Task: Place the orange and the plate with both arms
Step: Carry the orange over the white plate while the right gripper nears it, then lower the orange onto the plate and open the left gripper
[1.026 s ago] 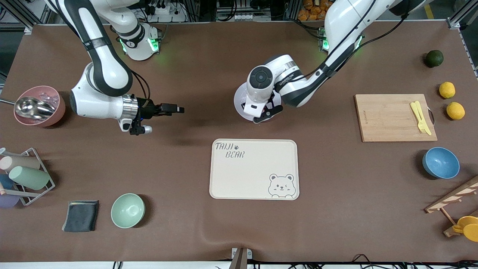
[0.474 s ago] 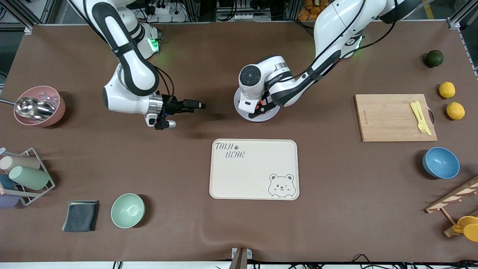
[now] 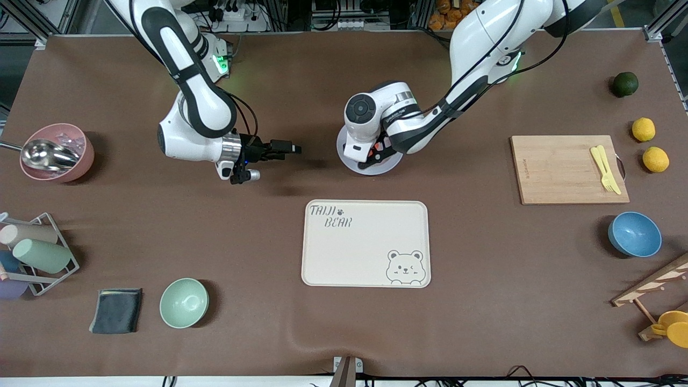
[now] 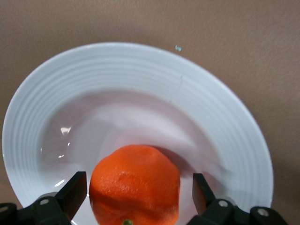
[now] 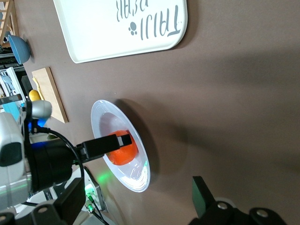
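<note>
The pale plate [image 4: 140,61] lies on the brown table, farther from the front camera than the cream tray. The orange [image 4: 135,183] rests in its well. My left gripper [image 4: 139,187] is low over the plate and open, with a finger [image 4: 75,192] on each side of the orange and a gap at both. In the front view the left wrist covers most of the plate [image 3: 352,165]. My right gripper [image 3: 294,148] hovers open and empty beside the plate, toward the right arm's end, pointing at it. The right wrist view shows the plate [image 5: 105,117] and orange [image 5: 123,152].
The cream bear tray [image 3: 365,244] lies nearer the front camera than the plate. A cutting board [image 3: 559,169] with a yellow fork, two lemons [image 3: 643,129], a dark green fruit [image 3: 625,84] and a blue bowl [image 3: 634,234] sit at the left arm's end. A green bowl [image 3: 184,302] and a pink bowl [image 3: 59,152] are at the right arm's end.
The left gripper has opened and let go of the orange, which now sits on the plate. The right arm has swung its gripper toward the plate.
</note>
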Action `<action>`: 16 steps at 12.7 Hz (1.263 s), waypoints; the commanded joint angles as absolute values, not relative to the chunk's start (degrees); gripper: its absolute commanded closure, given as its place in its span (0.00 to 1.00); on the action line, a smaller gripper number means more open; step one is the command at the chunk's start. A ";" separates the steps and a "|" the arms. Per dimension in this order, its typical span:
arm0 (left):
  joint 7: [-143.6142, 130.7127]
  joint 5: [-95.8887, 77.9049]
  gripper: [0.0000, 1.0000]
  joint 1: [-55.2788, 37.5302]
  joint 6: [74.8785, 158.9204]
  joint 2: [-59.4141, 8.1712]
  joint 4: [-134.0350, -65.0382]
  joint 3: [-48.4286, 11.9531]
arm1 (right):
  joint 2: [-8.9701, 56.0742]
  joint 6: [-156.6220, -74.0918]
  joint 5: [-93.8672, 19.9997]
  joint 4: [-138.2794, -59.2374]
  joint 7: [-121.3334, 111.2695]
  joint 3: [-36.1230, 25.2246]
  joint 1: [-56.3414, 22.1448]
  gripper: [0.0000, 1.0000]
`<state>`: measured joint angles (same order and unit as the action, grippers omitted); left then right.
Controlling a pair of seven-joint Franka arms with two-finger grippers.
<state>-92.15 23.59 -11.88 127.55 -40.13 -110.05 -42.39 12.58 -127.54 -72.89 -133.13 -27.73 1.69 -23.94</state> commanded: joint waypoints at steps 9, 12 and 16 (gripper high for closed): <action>-85.03 24.09 0.00 1.83 123.07 -21.55 -107.94 -42.98 | 17.48 -128.67 -99.55 -134.47 -46.91 1.41 -32.07 0.00; -70.89 21.10 0.00 6.23 112.72 -21.44 -98.65 -42.80 | 21.08 -128.15 -107.56 -133.60 -53.52 1.41 -34.18 0.01; -57.51 21.09 0.00 12.99 106.79 -21.01 -89.32 -42.80 | 23.64 -127.97 -110.48 -132.45 -55.98 1.32 -35.33 0.06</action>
<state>-62.28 22.27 10.80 109.46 -21.04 -93.24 -42.32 22.05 -128.24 -108.35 -133.69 -53.70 1.76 -35.02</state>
